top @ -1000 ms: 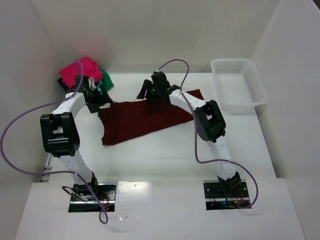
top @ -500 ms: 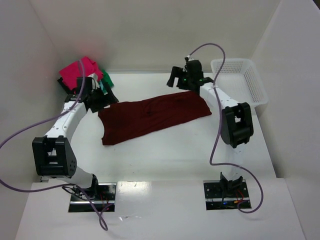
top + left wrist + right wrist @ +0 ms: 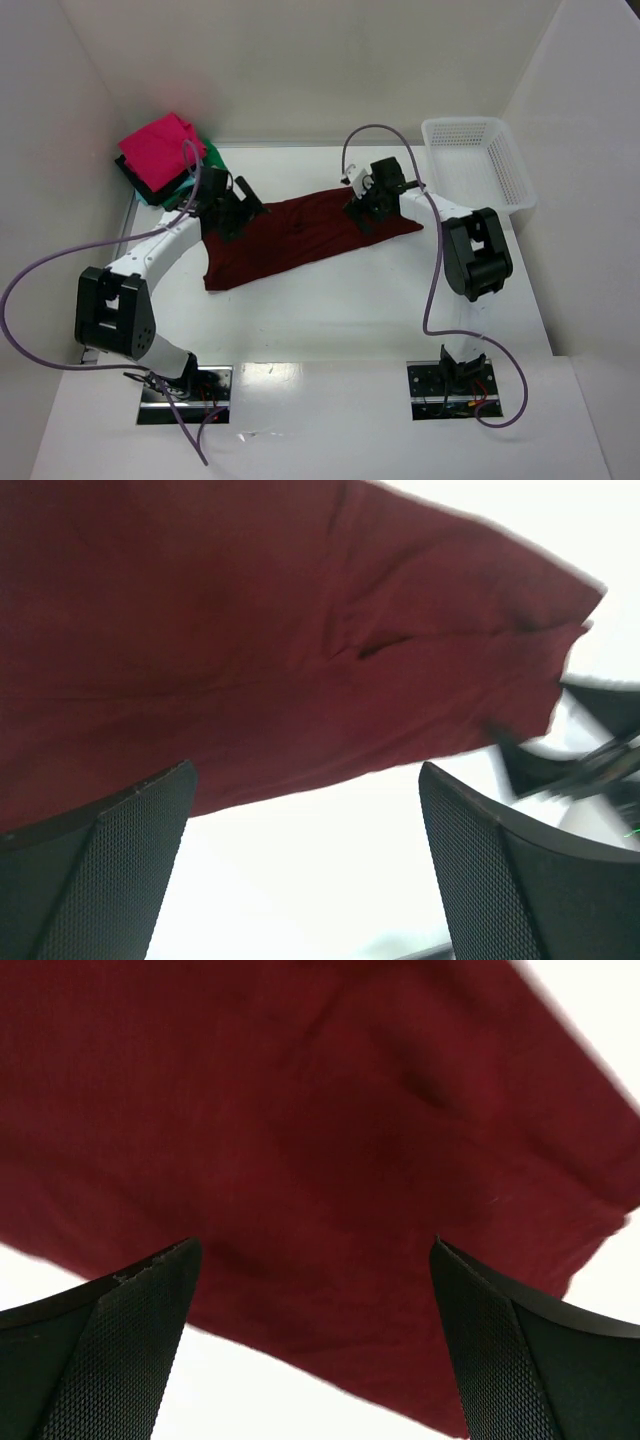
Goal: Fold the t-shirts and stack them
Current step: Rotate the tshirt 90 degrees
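Fold step judged in hand: large dark red cloth t-shirt (image 3: 300,238) spread on surface (image 3: 330,310). Over it, left tool (image 3: 305,770) and right tool (image 3: 315,1245) held apart, empty. Edges to be gripped next.

The left gripper (image 3: 243,207) reaches rightward at the far left, jaws spread wide. The right gripper (image 3: 362,213) angles leftward and nearer at far centre, jaws likewise apart.
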{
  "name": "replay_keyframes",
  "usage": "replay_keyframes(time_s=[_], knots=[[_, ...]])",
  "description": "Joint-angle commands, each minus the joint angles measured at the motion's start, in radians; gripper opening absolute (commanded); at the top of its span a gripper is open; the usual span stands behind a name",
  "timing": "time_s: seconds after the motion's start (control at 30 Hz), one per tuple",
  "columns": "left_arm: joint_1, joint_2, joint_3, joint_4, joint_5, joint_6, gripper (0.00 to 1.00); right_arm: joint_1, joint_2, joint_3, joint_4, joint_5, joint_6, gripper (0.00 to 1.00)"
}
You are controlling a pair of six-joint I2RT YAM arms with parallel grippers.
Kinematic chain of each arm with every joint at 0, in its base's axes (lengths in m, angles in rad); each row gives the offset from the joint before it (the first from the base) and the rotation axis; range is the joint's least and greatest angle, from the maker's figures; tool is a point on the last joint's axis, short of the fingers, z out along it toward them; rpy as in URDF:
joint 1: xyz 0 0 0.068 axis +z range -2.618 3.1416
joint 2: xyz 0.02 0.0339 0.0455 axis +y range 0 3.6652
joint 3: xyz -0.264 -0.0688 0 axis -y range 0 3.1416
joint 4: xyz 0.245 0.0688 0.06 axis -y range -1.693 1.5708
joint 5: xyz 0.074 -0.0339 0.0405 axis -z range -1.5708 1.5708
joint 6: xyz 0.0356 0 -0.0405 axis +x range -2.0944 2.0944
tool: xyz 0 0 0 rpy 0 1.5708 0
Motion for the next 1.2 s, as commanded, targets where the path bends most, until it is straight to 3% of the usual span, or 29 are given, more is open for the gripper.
replay_keyframes(time_s=[0.0,0.17,0.6,1.03,1.17], knots=[[-0.036,0.015,-0.005,0.093,-0.105,-0.176,1.00,-0.008,-0.048,-0.016,0.036,-0.024,-0.152,1.00],[-0.076,0.031,-0.044,0.139,-0.150,-0.305,1.00,-0.008,0.037,0.044,0.036,-0.004,-0.178,1.00],[-0.085,0.148,-0.054,0.142,-0.167,-0.369,1.00,0.059,0.136,0.036,0.062,0.100,-0.198,1.00],[-0.085,0.229,-0.019,0.061,-0.245,-0.397,1.00,0.159,0.017,-0.062,0.050,0.037,-0.124,1.00],[-0.036,0.220,-0.047,0.052,-0.234,-0.397,1.00,0.219,-0.026,-0.117,0.060,0.039,-0.124,1.00]])
